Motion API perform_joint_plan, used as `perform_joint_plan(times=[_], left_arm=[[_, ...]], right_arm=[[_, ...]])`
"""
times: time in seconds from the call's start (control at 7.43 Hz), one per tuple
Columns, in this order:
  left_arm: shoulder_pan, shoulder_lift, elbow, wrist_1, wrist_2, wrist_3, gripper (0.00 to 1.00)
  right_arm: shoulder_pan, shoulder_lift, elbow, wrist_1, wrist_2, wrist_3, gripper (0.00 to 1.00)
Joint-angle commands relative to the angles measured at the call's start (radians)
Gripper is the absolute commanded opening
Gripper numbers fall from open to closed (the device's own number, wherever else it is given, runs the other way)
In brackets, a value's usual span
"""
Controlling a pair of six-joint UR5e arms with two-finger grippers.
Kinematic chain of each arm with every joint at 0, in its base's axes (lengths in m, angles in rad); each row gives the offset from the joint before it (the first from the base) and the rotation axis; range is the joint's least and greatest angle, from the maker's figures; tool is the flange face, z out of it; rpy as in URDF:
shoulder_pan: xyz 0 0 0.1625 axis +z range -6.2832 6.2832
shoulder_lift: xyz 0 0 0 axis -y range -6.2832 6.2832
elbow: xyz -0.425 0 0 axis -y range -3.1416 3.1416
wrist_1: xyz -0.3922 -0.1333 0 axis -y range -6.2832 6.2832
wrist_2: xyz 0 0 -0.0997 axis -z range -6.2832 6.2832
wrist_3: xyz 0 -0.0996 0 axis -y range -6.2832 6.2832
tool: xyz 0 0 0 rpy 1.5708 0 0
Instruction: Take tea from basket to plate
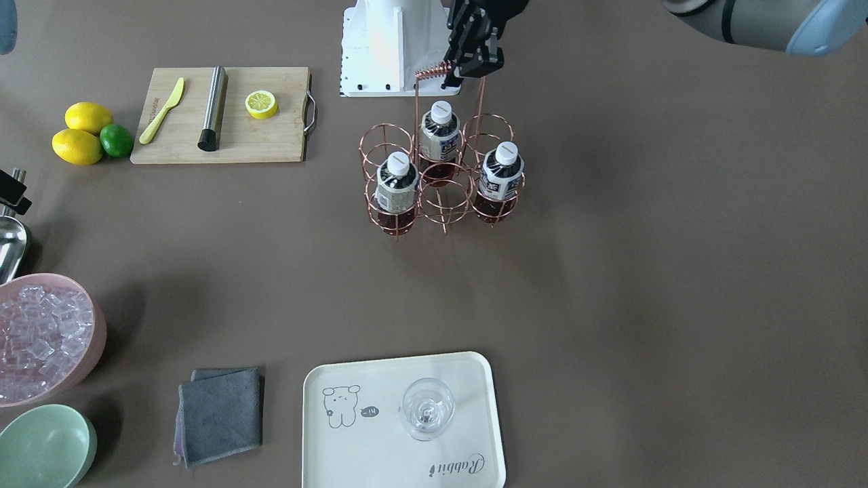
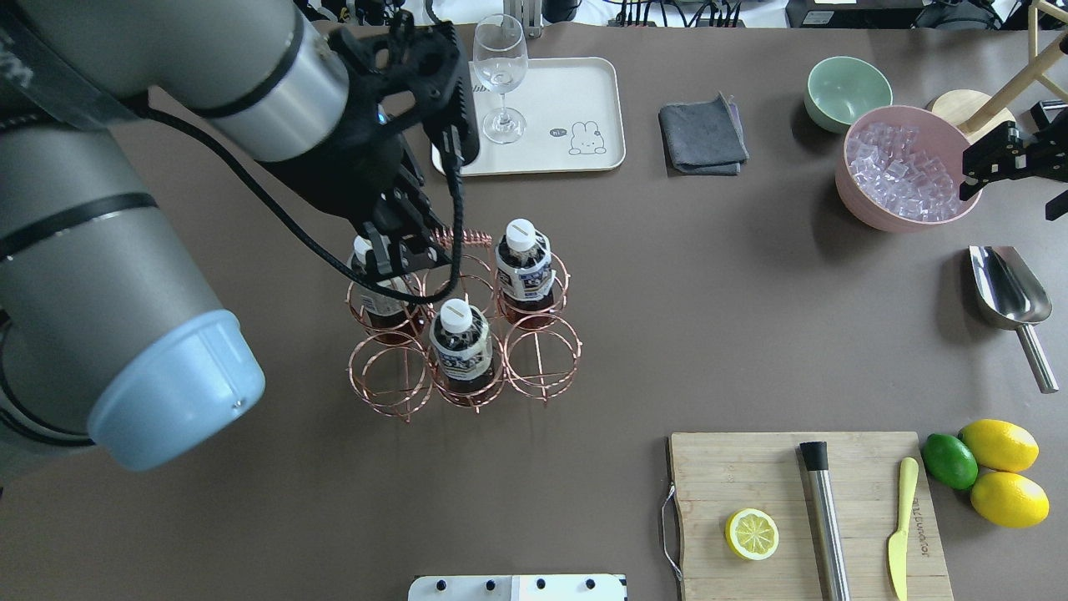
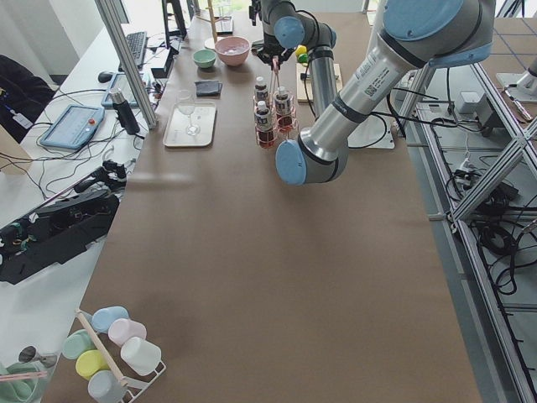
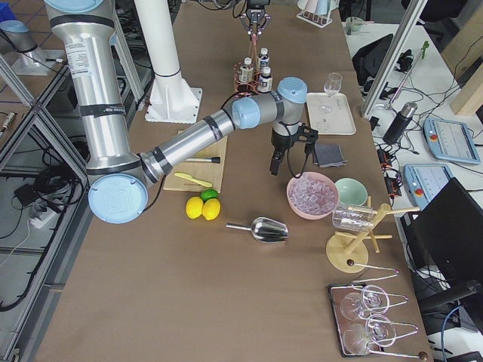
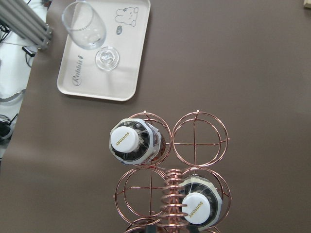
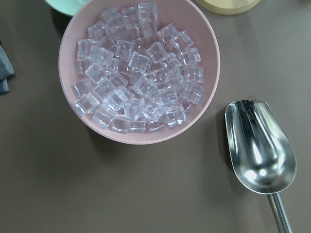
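Observation:
Three tea bottles [image 1: 397,183] [image 1: 441,132] [image 1: 503,173] with white caps stand in cells of the copper wire basket [image 1: 444,203] at mid-table. My left gripper [image 1: 468,68] [image 2: 405,250] is above the basket, shut on its coiled wire handle [image 1: 434,70], and partly hides one bottle [image 2: 375,288] in the overhead view. The cream plate [image 1: 352,461] [image 2: 584,92] lies apart from the basket and carries a wine glass [image 1: 427,407]. My right gripper [image 2: 1005,188] hovers open and holding nothing at the pink ice bowl's edge, far from the basket.
The pink bowl of ice cubes [image 2: 859,196], a mint-green bowl [image 2: 847,88] and a grey cloth [image 2: 701,133] sit near the plate's side. A metal scoop [image 2: 1010,292], a cutting board [image 2: 751,476] with a lemon half, muddler and knife, and whole citrus [image 2: 1001,467] lie at the robot's right.

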Motion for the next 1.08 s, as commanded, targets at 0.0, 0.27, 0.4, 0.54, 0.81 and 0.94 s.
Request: perform_joint_plan(times=[0.0, 0.27, 0.4, 0.54, 0.81, 0.94], left_arm=[[0.101, -0.04, 0.056, -0.09, 0.061, -0.095, 0.0], [0.126, -0.052, 0.074, -0.111, 0.08, -0.11, 0.0], [0.141, -0.066, 0.085, -0.112, 0.098, -0.125, 0.0], [0.147, -0.066, 0.099, -0.132, 0.106, -0.125, 0.0], [0.148, -0.064, 0.099, -0.134, 0.106, -0.125, 0.0], [0.146, -0.063, 0.099, -0.134, 0.104, -0.125, 0.0]], right_arm=[[0.066, -0.036, -0.002, -0.018, -0.024, 0.0, 1.0], [0.026, -0.034, -0.022, -0.016, -0.088, -0.001, 1.0], [-0.024, -0.028, -0.027, -0.012, -0.125, 0.0, 1.0], [-0.057, -0.027, -0.025, -0.006, -0.116, -0.003, 1.0], [-0.158, 0.043, 0.041, 0.0, -0.132, 0.089, 1.0], [-0.172, 0.067, 0.068, 0.0, -0.106, 0.246, 1.0]])
